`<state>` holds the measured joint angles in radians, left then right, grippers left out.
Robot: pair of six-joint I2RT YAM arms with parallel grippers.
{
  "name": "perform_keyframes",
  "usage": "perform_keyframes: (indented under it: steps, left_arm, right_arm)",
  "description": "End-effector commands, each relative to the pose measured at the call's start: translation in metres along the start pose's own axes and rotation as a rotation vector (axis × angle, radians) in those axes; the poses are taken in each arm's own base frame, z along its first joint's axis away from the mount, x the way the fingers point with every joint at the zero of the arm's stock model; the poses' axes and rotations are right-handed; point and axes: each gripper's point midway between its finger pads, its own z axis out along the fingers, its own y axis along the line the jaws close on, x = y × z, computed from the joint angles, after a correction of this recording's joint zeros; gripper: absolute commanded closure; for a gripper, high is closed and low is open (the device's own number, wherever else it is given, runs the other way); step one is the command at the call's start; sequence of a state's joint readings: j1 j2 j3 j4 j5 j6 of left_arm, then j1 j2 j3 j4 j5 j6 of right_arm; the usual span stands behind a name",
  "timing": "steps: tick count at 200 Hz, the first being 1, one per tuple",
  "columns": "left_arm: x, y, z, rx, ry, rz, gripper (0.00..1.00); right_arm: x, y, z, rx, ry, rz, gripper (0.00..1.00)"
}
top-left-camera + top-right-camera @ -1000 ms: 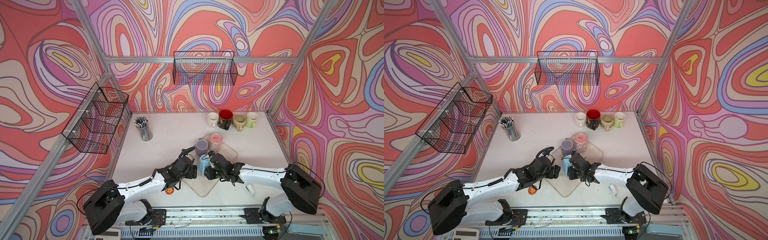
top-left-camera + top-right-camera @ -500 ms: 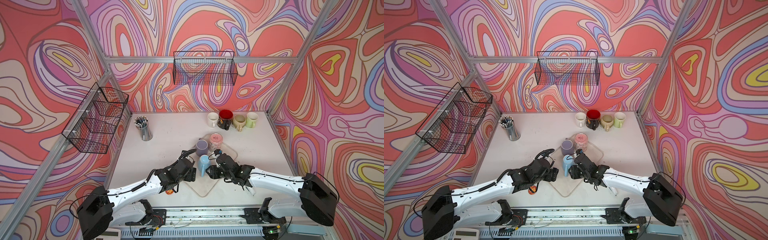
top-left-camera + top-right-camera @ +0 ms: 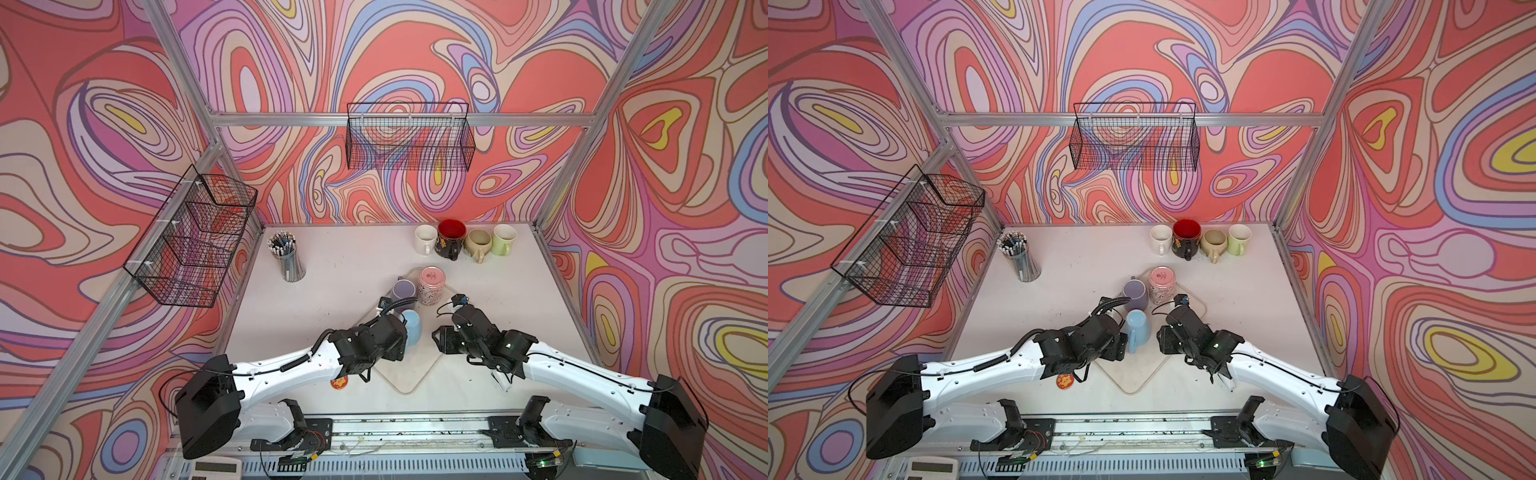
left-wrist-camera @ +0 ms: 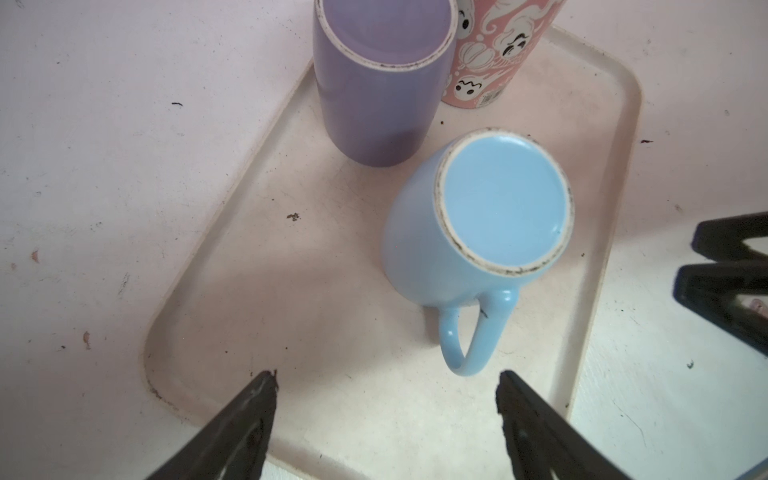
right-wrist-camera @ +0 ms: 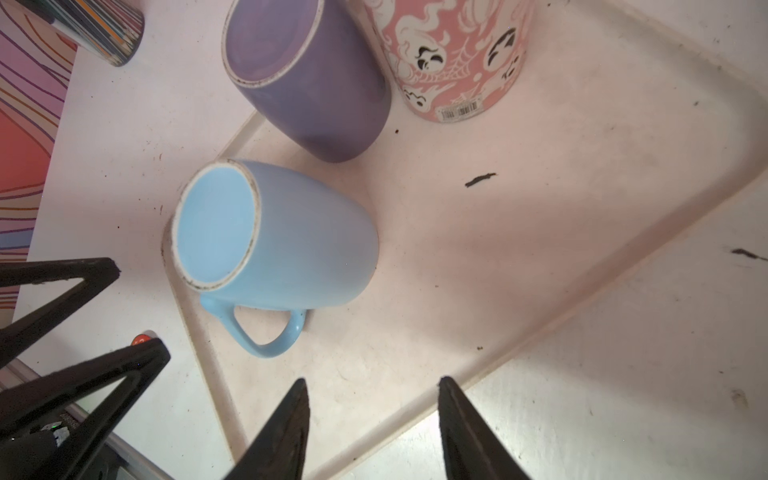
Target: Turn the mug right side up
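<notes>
Mug, light blue (image 4: 478,224), ceramic, one handle. It stood bottom-up on the cream tray (image 4: 291,291), mouth down on the tray floor and unglazed foot ring uppermost. In both top views it sat toward the tray's left side, between the two grippers. The handle pointed toward the front of the table (image 3: 353,257) and the left gripper. Nothing held or touched it.

Left gripper (image 4: 386,374): jaws spread wide and empty. The tips were over the tray, just short of the handle and clear of it.

Right gripper (image 5: 372,379): jaws parted and empty. It hung above the tray's edge, near the mug but apart from it, on the side opposite the left gripper.

Purple mug (image 4: 374,104): bottom-up at the tray's edge, just beside the light blue one, on the side away from the grippers.

Pink mug (image 5: 453,54), ghost print: bottom-up on the tray, just beside the purple mug.

Back of the table, a row of four upright mugs:
- white mug (image 3: 424,239)
- black mug (image 3: 451,239) with a red interior
- beige mug (image 3: 478,243)
- pale green mug (image 3: 503,239)

Pencil cup (image 3: 289,259): full, at the back left of the table.

Orange disc (image 3: 1065,380): on the table beside the left arm.

Wire baskets: back basket (image 3: 409,137) on the rear wall, side basket (image 3: 191,237) on the left wall.
</notes>
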<state>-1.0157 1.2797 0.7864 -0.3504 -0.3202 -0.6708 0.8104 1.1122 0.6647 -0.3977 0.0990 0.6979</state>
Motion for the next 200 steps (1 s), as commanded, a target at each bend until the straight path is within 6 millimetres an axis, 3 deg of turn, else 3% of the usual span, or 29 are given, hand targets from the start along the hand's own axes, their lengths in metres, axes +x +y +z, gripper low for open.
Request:
perform_keyframes:
  steps: [1, 45, 83, 86, 93, 200]
  left_arm:
    - [-0.006, 0.011, -0.016, -0.014, -0.050, -0.051, 0.12]
    - [0.003, 0.045, -0.033, -0.026, -0.104, -0.133, 0.00]
    - [0.018, 0.073, -0.040, -0.014, -0.128, -0.229, 0.00]
    - [0.029, 0.079, -0.035, -0.028, -0.112, -0.223, 0.00]
    - [0.031, 0.082, -0.036, -0.026, -0.120, -0.228, 0.00]
    - [0.058, 0.077, -0.019, 0.053, -0.083, -0.221, 0.00]
  right_arm:
    - [-0.008, 0.006, -0.008, 0.050, -0.015, 0.002, 0.49]
    - [-0.005, 0.043, 0.002, 0.096, -0.027, -0.009, 0.48]
    - [-0.004, 0.064, 0.013, 0.173, -0.053, 0.021, 0.47]
    - [-0.003, 0.066, 0.014, 0.176, -0.053, 0.025, 0.47]
    - [-0.002, 0.068, 0.017, 0.178, -0.051, 0.035, 0.47]
    - [0.016, 0.077, 0.064, 0.277, 0.008, 0.109, 0.48]
